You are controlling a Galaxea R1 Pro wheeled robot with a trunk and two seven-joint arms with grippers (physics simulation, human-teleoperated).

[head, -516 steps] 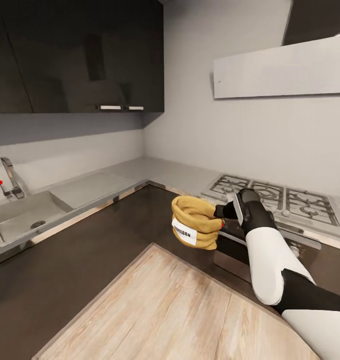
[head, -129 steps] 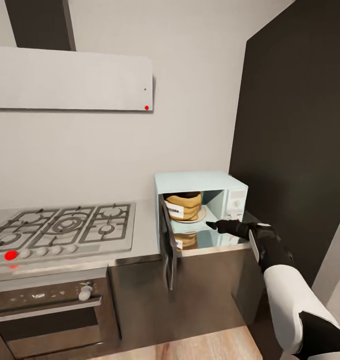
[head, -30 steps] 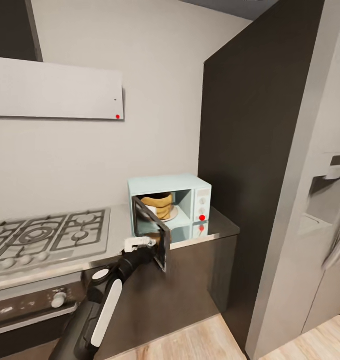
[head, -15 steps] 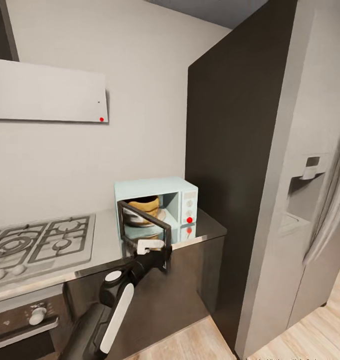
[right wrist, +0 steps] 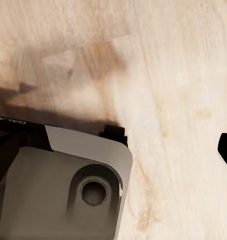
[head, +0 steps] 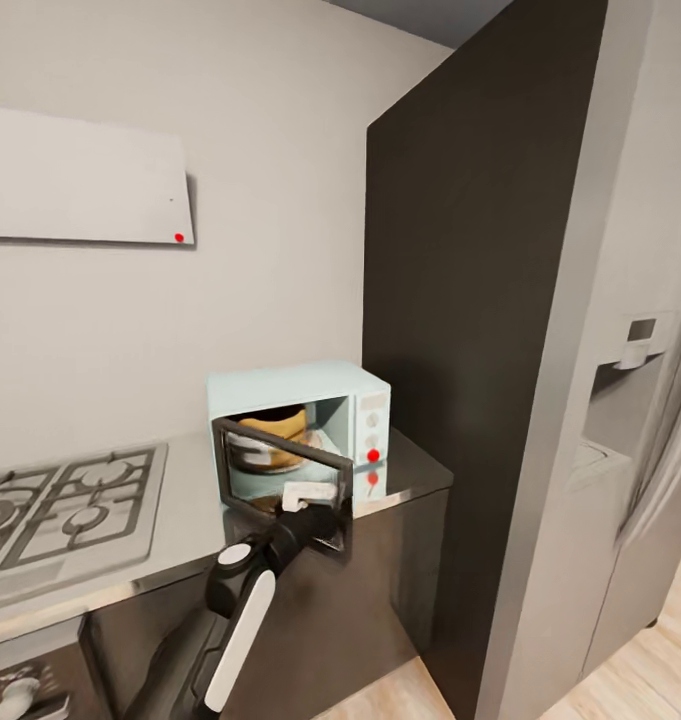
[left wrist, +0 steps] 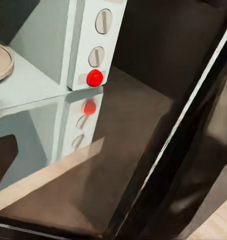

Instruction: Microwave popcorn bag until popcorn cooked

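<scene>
robot base (right wrist: 58, 185) bears partial lettering "gala" (rest cut off).

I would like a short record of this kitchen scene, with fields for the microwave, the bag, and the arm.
microwave: mint-blue microwave on the countertop, red light on its panel
door: dark door partly open
popcorn bag: popcorn bag inside the microwave
left gripper: left gripper at the door's outer edge; grip unclear
neighbour: gas hob beside the microwave

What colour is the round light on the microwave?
Red. The round light on the microwave shows best in the left wrist view.
</scene>
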